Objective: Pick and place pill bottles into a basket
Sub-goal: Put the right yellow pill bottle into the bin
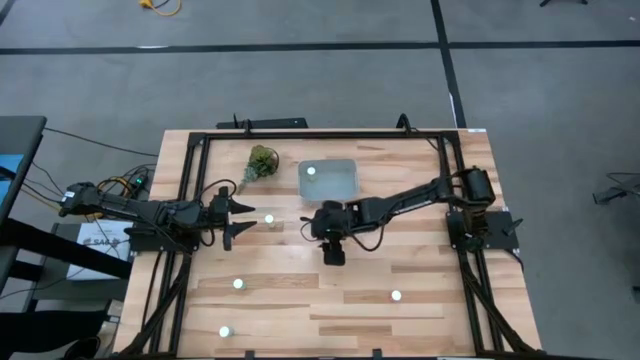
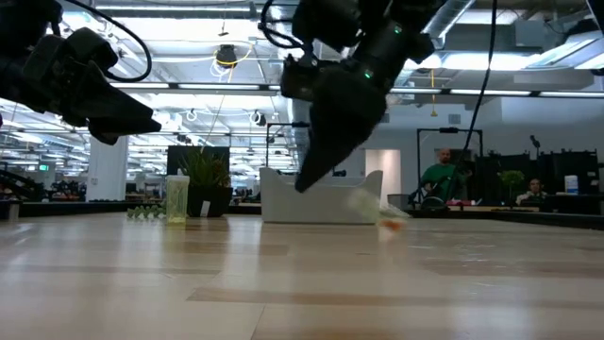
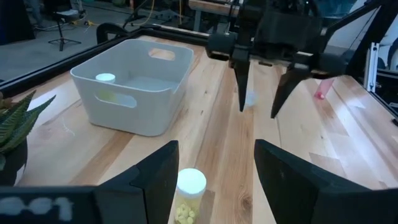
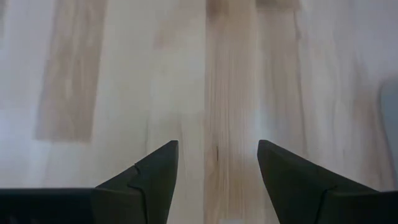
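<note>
left gripper (image 1: 240, 219) at centre-left of the high view, fingers apart, nothing between them; a bottle (image 1: 269, 219) stands on the desk (image 1: 420, 320) just right of its tips, white cap up, yellow pills inside in the left wrist view (image 3: 187, 190). right gripper (image 1: 333, 252) near frame centre below the basket (image 1: 350, 187), fingers apart over bare wood. basket in upper middle holds one bottle (image 1: 311, 171). more bottles stand loose in the lower part of the frame (image 1: 238, 284), (image 1: 226, 331), (image 1: 396, 295). plant sprig (image 1: 262, 160) left of basket.
</note>
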Motion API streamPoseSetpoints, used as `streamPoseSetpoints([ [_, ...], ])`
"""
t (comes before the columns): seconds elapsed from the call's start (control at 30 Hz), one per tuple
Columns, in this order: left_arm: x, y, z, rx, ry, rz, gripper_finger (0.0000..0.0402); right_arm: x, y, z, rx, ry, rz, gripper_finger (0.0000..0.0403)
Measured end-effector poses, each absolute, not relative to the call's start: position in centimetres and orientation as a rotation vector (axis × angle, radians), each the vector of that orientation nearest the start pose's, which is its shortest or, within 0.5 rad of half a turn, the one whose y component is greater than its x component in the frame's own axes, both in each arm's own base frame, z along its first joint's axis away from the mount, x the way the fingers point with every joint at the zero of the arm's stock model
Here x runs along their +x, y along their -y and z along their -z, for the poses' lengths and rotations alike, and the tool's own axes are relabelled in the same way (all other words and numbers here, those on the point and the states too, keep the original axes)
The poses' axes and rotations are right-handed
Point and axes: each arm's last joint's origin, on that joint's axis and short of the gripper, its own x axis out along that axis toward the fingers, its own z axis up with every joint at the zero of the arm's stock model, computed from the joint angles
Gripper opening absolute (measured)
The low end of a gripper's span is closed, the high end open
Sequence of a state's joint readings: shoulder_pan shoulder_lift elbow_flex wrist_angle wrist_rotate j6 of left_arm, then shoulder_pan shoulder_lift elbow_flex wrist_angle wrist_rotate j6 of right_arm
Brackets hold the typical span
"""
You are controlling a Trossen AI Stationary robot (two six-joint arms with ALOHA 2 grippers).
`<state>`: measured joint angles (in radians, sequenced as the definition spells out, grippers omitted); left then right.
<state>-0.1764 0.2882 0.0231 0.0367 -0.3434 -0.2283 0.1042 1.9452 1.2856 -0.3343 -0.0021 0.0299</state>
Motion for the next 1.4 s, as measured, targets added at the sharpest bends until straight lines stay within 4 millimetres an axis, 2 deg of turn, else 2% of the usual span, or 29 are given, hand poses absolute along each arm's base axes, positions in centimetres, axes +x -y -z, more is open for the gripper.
streamPoseSetpoints([
  [0.27, 11.2, 1.0, -15.1, -0.168, -0.202, -0.189, 0.0199, 39.7, -4.1, -17.5, -0.026, -1.011, -0.082, 0.0214],
  [0.6, 11.2, 1.0, -15.1, -0.168, -0.202, -0.19, 0.0199, 37.2, -2.4, -16.4, -0.017, -1.307, 0.003, 0.0214],
  [0.9, 11.2, 1.0, -15.1, -0.167, -0.202, -0.189, 0.0199, 35.1, -3.4, -15.9, 0.016, -1.5, 0.047, 0.0214],
  [1.13, 11.2, 1.0, -15.1, -0.163, -0.202, -0.189, 0.0199, 34.2, -4.6, -17.8, 0.012, -1.472, 0.071, 0.0214],
  [1.27, 11.2, 1.0, -15.1, -0.16, -0.202, -0.189, 0.0199, 33.6, -4.4, -19.1, 0.024, -1.456, 0.123, 0.0214],
  [1.4, 11.2, 1.0, -15.1, -0.162, -0.205, -0.173, 0.0199, 32.5, -4.0, -19.0, 0.048, -1.468, 0.166, 0.0214],
])
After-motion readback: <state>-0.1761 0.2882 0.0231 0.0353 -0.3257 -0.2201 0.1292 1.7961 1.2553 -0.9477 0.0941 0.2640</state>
